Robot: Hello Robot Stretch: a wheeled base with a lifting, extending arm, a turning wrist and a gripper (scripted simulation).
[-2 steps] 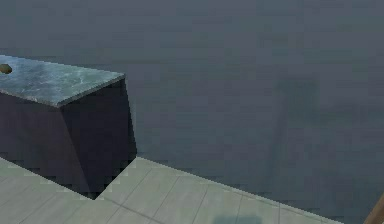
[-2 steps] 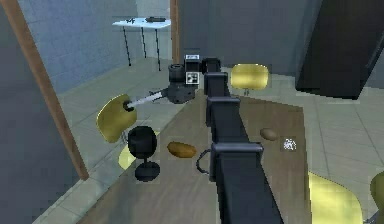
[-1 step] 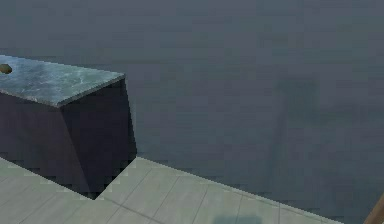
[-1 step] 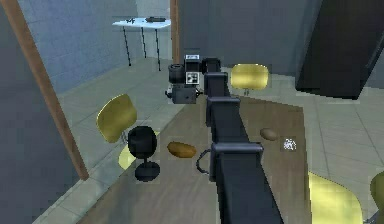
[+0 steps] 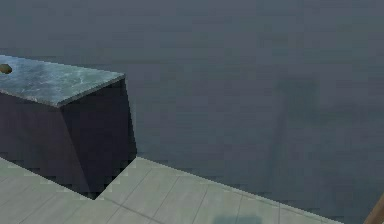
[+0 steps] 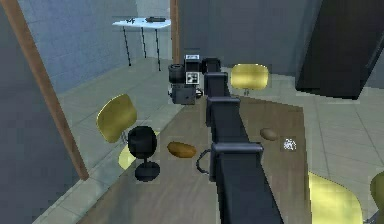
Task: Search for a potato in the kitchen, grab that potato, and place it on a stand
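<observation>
The arm [image 6: 228, 135] stretches over the table [image 6: 290, 118]; whether its fingers [image 6: 178, 90] hold anything is unclear.

Dark square arm [image 6: 228, 130] reaching out from the bottom edge, jaws at its far end

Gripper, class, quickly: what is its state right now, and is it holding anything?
Gripper: state cannot be told, nor whether it holds anything.

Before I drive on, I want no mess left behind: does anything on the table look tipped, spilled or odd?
Nothing stands out. The black goblet stands upright at the left edge of the wooden table; a brown oval lump beside it and a second brown lump lie flat. No spill shows.
</observation>
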